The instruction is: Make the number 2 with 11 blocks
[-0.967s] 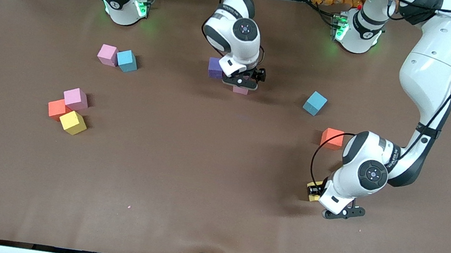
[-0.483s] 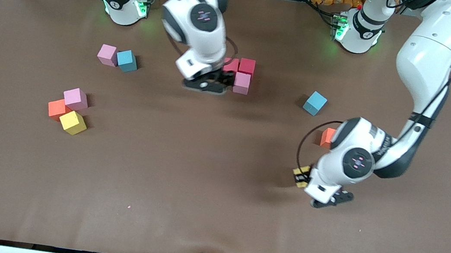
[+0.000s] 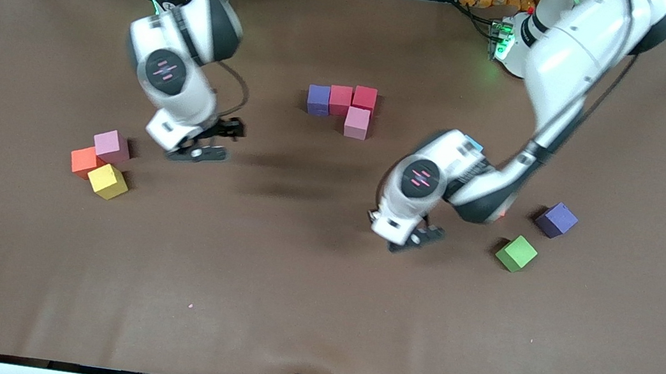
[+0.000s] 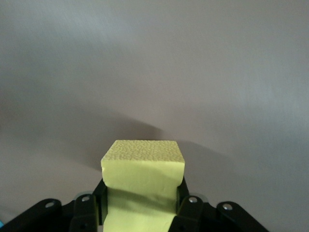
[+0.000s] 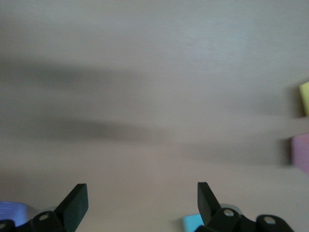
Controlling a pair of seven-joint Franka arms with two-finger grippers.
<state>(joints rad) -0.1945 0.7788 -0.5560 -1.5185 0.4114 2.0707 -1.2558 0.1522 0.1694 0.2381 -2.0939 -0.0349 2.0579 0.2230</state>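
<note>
The partial number 2 is a purple block (image 3: 318, 99), two red blocks (image 3: 340, 100) (image 3: 364, 98) and a pink block (image 3: 357, 122) touching them. My left gripper (image 3: 407, 237) is over bare table between that group and a green block (image 3: 516, 253). It is shut on a yellow block (image 4: 143, 166), which the hand hides in the front view. A second purple block (image 3: 556, 220) lies by the green one. My right gripper (image 3: 210, 142) (image 5: 142, 193) is open and empty over bare table, near a pink (image 3: 112, 146), orange (image 3: 84, 161) and yellow (image 3: 108, 181) cluster.
A light-blue cube (image 3: 474, 144) peeks out from under the left arm's forearm. Another light-blue cube (image 5: 193, 222) shows by the right gripper's finger in the right wrist view. The right arm's body hides the table near its base.
My right gripper left the group of blocks and swung toward the right arm's end. My left gripper carried the yellow block toward the table's middle, uncovering the green and purple blocks.
</note>
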